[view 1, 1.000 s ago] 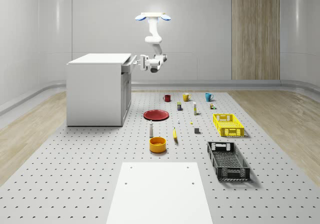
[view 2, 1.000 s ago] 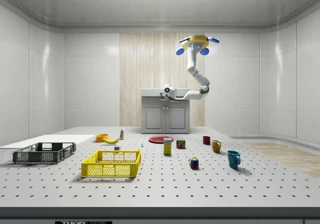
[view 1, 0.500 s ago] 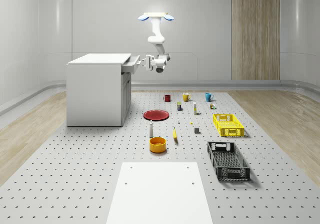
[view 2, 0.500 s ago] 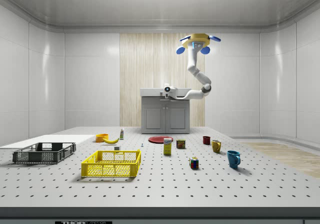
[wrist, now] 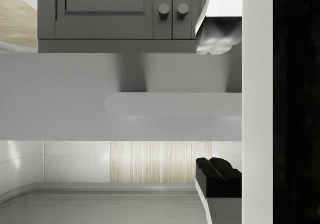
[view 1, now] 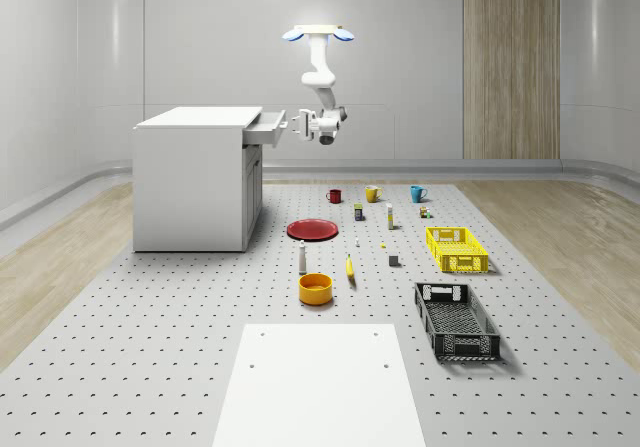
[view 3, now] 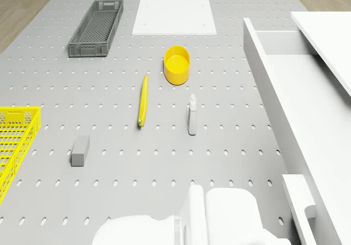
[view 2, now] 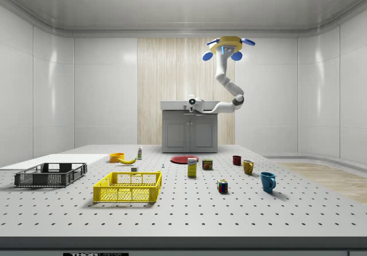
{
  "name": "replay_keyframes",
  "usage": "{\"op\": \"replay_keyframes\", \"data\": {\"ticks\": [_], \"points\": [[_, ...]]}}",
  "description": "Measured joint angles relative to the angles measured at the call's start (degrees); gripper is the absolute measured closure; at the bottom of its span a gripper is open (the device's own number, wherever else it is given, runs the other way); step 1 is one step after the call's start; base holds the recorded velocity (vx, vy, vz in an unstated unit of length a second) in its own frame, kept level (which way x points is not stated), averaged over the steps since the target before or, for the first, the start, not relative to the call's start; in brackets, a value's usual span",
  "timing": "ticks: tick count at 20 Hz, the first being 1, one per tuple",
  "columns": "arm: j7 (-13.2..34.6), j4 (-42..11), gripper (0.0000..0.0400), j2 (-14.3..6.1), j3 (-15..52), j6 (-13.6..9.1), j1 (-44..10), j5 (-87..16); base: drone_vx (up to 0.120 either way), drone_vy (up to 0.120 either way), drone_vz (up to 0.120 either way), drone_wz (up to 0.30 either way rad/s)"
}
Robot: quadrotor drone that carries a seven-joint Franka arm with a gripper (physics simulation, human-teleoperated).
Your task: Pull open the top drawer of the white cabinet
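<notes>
Top drawer (view 1: 265, 130) sticks part way out of white cabinet (view 1: 195, 177), up at top front. Hard box, slides straight; best hold is bar handle (wrist: 172, 104). Gripper (view 1: 297, 125) at drawer front, fingers (wrist: 217, 176) above and below handle, open, not gripping it. Drone (view 1: 319, 34) hovers beside cabinet. Drawer looks empty inside. Yellow basket (view 1: 457, 248), dark crate (view 1: 456, 320), yellow bowl (view 1: 315, 288) out in front of cabinet: nothing seen inside.

The drone (view 1: 317, 34) is hovering high in the air, its arm (view 1: 322, 82) hanging down and bending at the elbow, the gripper (view 1: 299, 123) reaching out level, jaws open.
</notes>
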Motion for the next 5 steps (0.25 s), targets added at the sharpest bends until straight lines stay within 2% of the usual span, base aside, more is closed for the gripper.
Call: {"op": "replay_keyframes", "data": {"ticks": [5], "points": [[0.1, 0.0, 0.0095, -0.2, -0.4, 0.4, 0.6, -0.3, 0.0, 0.0, 0.0, 0.0]]}}
